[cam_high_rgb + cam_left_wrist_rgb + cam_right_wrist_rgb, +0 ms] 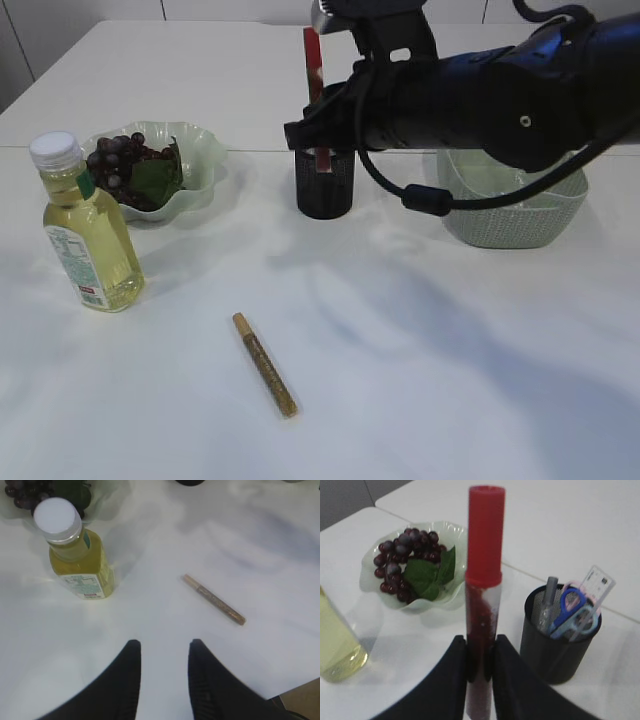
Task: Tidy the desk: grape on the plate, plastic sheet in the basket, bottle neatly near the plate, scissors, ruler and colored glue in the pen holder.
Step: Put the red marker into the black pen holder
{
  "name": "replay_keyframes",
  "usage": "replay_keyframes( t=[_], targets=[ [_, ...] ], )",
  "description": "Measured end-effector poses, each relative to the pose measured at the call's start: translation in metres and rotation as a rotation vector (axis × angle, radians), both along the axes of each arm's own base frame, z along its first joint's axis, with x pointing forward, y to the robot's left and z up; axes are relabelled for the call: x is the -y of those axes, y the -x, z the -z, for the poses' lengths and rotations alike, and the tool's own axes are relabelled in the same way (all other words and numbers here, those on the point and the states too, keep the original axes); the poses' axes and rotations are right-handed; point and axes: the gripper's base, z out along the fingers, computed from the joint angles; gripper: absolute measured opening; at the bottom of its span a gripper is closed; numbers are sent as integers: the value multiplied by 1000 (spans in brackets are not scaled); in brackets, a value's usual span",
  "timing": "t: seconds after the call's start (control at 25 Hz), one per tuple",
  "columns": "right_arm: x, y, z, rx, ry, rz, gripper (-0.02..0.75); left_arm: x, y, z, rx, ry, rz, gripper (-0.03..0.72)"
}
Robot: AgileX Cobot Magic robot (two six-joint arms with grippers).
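My right gripper (480, 652) is shut on a red glue tube (484, 580) and holds it upright, to the left of the black mesh pen holder (560, 650). In the exterior view the tube (313, 60) stands just above the holder (325, 190). The holder contains blue scissors (572, 607), a clear ruler (597, 585) and a silver glue pen (549, 600). A gold glue pen (265, 365) lies on the table, also in the left wrist view (214, 600). Grapes (125, 160) lie on the green plate (205, 150). The bottle (88, 235) stands upright in front of the plate. My left gripper (164, 647) is open and empty above the table.
A pale green basket (515, 215) stands at the right behind my right arm; I cannot make out what is in it. The table's front right edge shows in the left wrist view (300, 695).
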Motion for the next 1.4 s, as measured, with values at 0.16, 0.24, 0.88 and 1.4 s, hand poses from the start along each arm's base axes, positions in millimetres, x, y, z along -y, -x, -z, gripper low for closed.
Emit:
replay_keyframes(
  t=[0.16,0.24,0.88,1.4],
  targets=[
    [5,-26,1,66,-41,30,145,1,-3,-2,37,14,0,237],
    [3,-40,6,77,-48,40,145,2,-4,-3,51,17,0,237],
    [-13,-115,34,211,-40,41,145,13,-36,20,20,-62,1,237],
    [14,-138,71,197,-27,97,144,17,-44,15,117,-17,8,237]
  ],
)
